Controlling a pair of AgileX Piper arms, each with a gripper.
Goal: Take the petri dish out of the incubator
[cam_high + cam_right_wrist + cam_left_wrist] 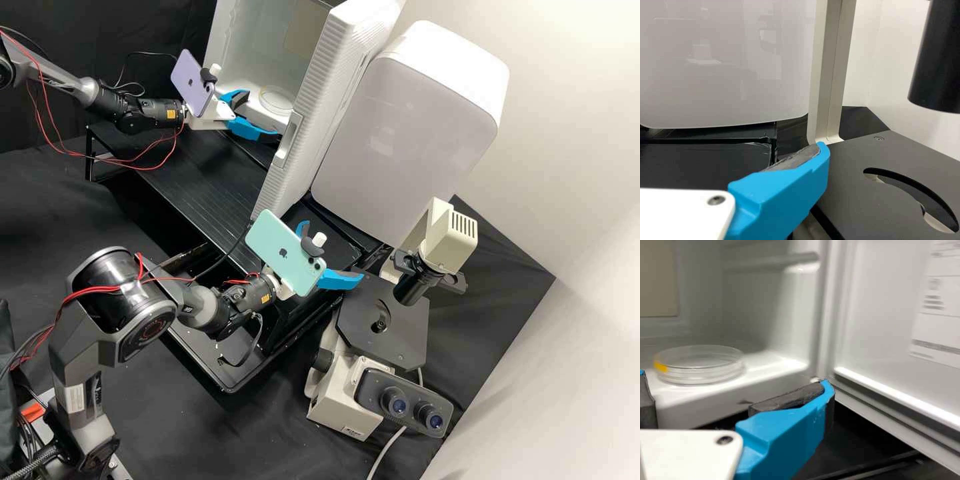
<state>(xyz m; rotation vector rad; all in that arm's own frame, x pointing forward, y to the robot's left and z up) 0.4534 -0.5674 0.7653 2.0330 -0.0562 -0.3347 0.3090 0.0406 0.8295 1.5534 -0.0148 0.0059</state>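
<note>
Removal not yet done: the clear round plastic petri dish [699, 363] lies on the floor of the open white incubator [247, 40]. The left claw [248, 115], released, is at the opening, apparently short of the dish. Grasp and withdrawal remain.

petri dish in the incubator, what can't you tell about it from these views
What the petri dish holds: blurred in the left wrist view, too small in the high view.
The top of the incubator: cut off by the high view's upper edge.
The label on the incubator door, left wrist view: blurred, cut off by the picture's edge.
</note>
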